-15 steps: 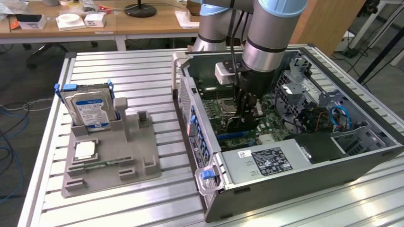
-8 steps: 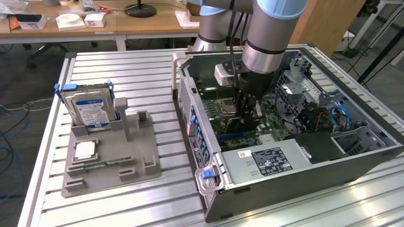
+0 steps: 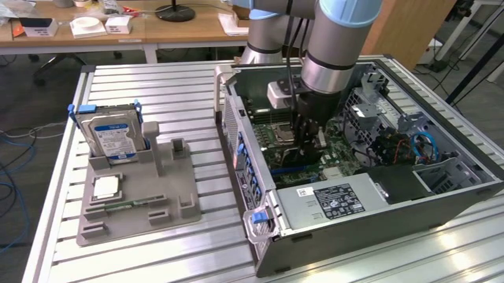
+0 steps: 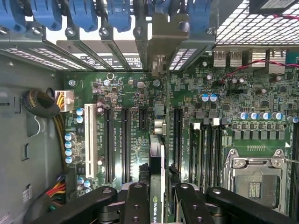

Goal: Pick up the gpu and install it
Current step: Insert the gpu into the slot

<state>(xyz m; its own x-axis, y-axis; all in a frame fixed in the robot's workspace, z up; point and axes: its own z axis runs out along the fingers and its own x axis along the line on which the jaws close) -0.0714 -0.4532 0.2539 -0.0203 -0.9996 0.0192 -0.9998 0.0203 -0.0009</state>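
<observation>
1. While the gripper hangs inside the open computer case, the gpu sits edge-on between its black fingers, which are opening on either side of the card
2. Seen from the wrist view, the card runs as a thin vertical strip from between the fingers toward the rear of the case, its metal bracket reaching up to the row of blue slot clips
3. Below the card lies the green motherboard, and the card stands in line with the long black expansion slots, between one pair of them and the next; whether its edge is seated in a slot cannot be told
4. From the exterior view, the arm comes down steeply from above into the middle of the case, its silver and blue wrist section near upright and the black gripper low over the board
5. On the aluminium table, to the exterior view's left of the case, a grey parts tray carries a hard drive standing upright, a processor chip lying flat and a narrow memory stick, all well apart from the gripper
</observation>
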